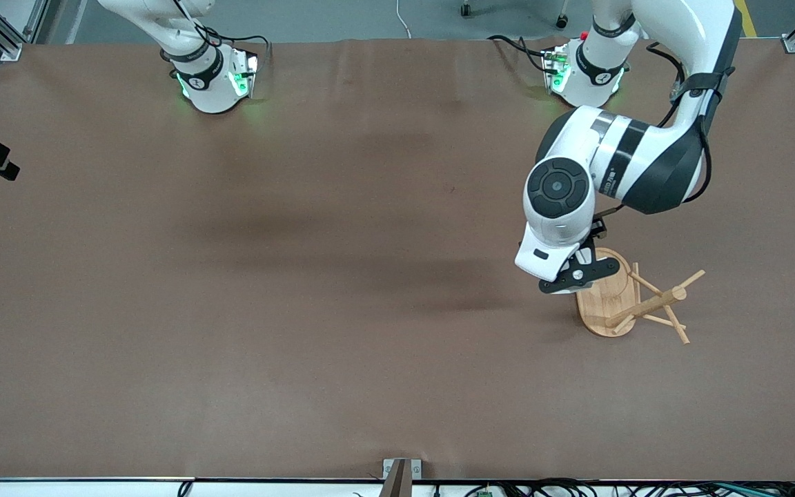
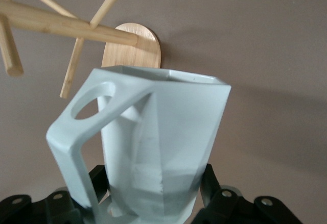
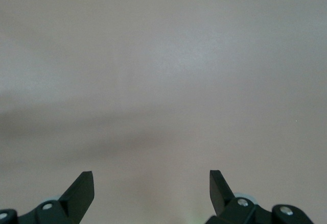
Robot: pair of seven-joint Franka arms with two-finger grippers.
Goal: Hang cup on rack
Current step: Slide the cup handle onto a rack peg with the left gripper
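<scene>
Toward the lower right of the front view, at the left arm's end of the brown worktop [image 1: 301, 310], stands the rack [image 1: 608, 304], a light bamboo mug tree on an oval flat base. Its central post and thin pegs show leaning toward the frame's right edge from this high camera, the pegs fanning out past the base.

Just above and to the left of the rack in that frame hangs the left gripper [image 1: 573, 276], carried by the left arm, which bends down from its base at the upper right. The arm's white wrist housing covers most of the gripper, so the cup cannot be made out from the front.

The left wrist view shows it plainly: the left gripper [image 2: 153, 198] is clamped on the cup [image 2: 163, 147], a matte white faceted mug, with its black fingers [image 2: 212, 183] pressing the lower body from both sides. The cup's blocky handle with its round hole faces the camera, and the polygonal rim points toward the rack [image 2: 71, 27], whose post and pegs cross the upper left of that frame above the cup. Cup and pegs are apart.

The right arm waits; only its base shows at the front view's upper left. The right gripper [image 3: 152, 188] hangs over bare worktop with its fingers spread wide, holding nothing.
</scene>
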